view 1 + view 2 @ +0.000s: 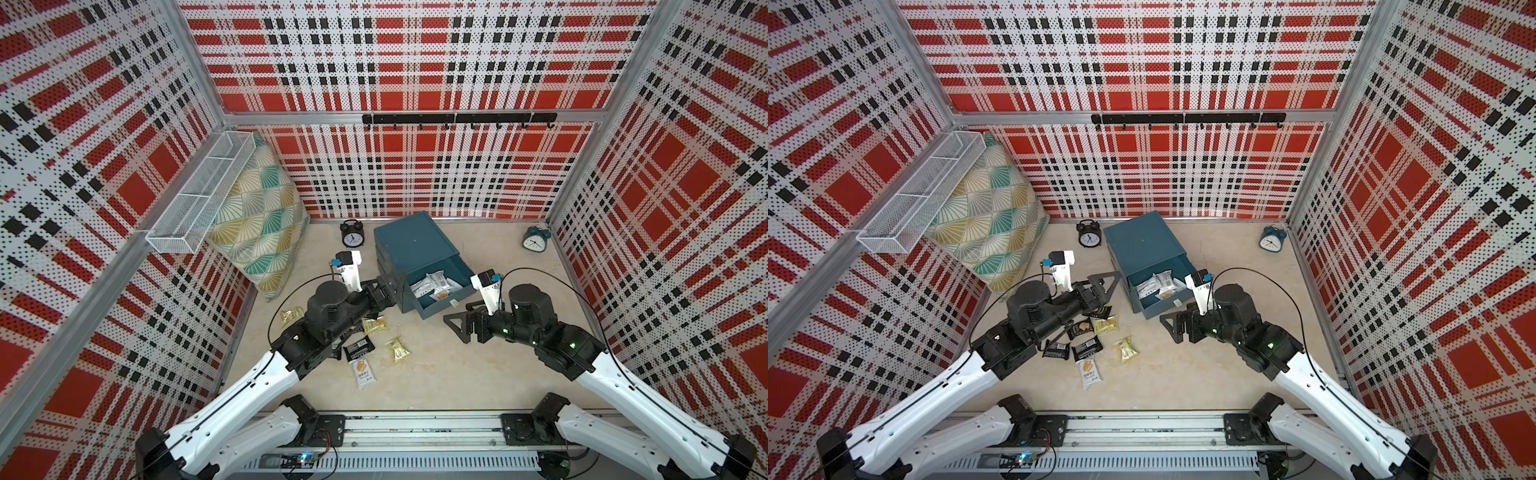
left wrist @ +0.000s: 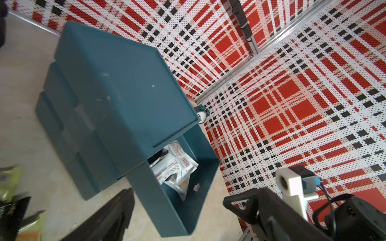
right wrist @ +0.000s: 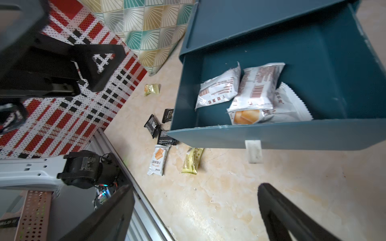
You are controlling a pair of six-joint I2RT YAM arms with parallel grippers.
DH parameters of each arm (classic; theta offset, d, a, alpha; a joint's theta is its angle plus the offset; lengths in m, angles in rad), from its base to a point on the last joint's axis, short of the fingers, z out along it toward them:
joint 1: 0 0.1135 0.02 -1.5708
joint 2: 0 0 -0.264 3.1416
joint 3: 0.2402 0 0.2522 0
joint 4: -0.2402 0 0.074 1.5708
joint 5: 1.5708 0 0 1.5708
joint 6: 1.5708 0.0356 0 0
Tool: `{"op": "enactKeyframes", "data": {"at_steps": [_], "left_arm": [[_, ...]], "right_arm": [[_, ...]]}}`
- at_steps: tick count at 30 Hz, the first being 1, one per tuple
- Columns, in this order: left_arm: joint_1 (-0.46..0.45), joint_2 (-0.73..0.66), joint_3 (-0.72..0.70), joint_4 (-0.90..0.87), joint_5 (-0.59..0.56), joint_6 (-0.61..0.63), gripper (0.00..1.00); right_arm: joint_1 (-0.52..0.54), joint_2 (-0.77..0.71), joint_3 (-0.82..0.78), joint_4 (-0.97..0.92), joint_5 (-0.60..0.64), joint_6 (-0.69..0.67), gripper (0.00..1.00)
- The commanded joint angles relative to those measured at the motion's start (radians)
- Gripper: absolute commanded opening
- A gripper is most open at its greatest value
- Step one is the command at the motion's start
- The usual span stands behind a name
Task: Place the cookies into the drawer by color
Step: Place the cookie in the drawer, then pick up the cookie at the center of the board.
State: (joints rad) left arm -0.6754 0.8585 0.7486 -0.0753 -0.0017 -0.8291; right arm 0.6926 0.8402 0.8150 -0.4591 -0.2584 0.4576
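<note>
Teal drawer (image 1: 415, 243), white cookies (image 3: 218, 89), red-black-white plaid walls (image 1: 415, 62)

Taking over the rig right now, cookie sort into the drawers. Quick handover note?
Left pincer: open, empty, beside the dark teal plastic three-drawer cabinet.
Right pincer: open, empty, in front of the pulled-out top drawer.
Done: several white sealed snack packets lie in that drawer. The two lower drawers are shut, contents unseen.
Left: one white packet, the black packets and the yellow-gold packets lie on the beige tabletop.
</note>
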Motion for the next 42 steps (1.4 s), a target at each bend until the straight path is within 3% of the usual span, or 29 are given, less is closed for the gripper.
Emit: {"op": "enactKeyframes", "data": {"at_steps": [1, 10, 16, 24, 35, 42], "left_arm": [[0.037, -0.082, -0.064, -0.100, -0.038, -0.006, 0.99], [0.091, -0.276, -0.202, -0.334, -0.153, -0.128, 1.00], [0.089, -0.284, -0.266, -0.453, -0.222, -0.268, 0.95], [0.089, -0.307, -0.343, -0.516, -0.254, -0.366, 0.91], [0.106, -0.340, -0.362, -0.590, -0.350, -0.426, 0.89], [0.108, -0.457, -0.310, -0.615, -0.387, -0.410, 0.89]], "right_arm": [[0.026, -0.012, -0.020, 0.082, -0.084, -0.016, 0.94], [0.273, 0.132, 0.030, 0.086, 0.083, -0.054, 0.81], [0.417, 0.255, 0.052, 0.112, 0.188, -0.060, 0.78], [0.592, 0.480, 0.115, 0.155, 0.308, -0.056, 0.76], [0.672, 0.813, 0.254, 0.197, 0.401, 0.073, 0.81], [0.688, 0.962, 0.348, 0.174, 0.444, 0.190, 0.82]]}}
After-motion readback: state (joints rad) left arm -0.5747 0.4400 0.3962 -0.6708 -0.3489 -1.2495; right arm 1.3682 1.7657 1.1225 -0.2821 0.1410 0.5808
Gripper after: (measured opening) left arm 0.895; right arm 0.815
